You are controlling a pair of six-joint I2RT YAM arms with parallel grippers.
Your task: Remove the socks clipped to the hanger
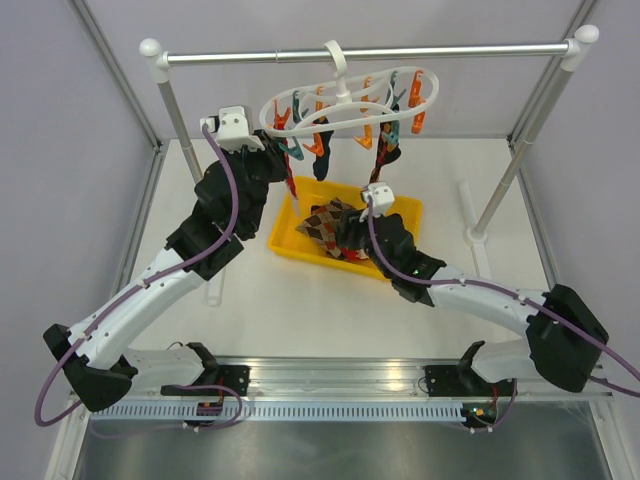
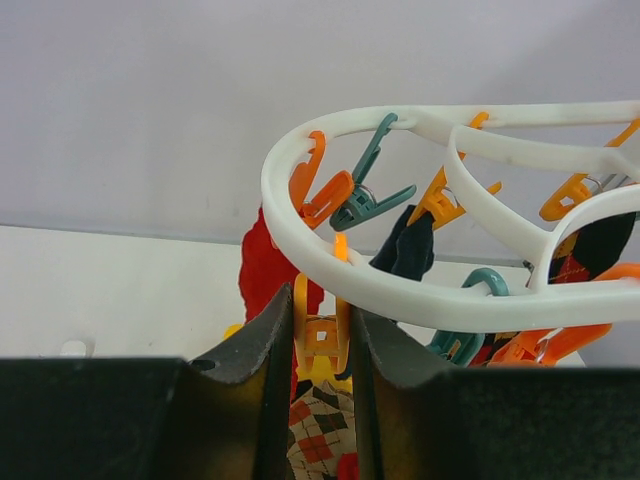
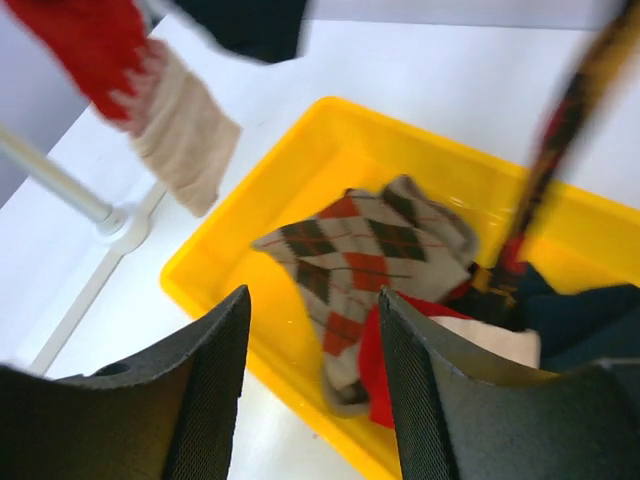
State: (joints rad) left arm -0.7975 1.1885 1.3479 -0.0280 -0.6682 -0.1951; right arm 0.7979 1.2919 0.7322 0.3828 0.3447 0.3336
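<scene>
Top view: left hand (image 1: 280, 162) at left end of hanger (image 1: 345, 127), nearer to clipped socks (image 1: 386, 150) than right hand (image 1: 345, 232), which is low over yellow tray (image 1: 285, 238) below hanger.
Left wrist: narrow, pinching orange peg (image 2: 320, 335) under hanger rim; red sock (image 2: 262, 268) just behind, hanging straight down.
Right wrist: wide, empty, above loose argyle sock (image 3: 360, 250) in tray.

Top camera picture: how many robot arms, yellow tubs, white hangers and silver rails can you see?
Robot arms: 2, the left arm and the right arm
Yellow tub: 1
White hanger: 1
Silver rail: 1
Total: 5
</scene>
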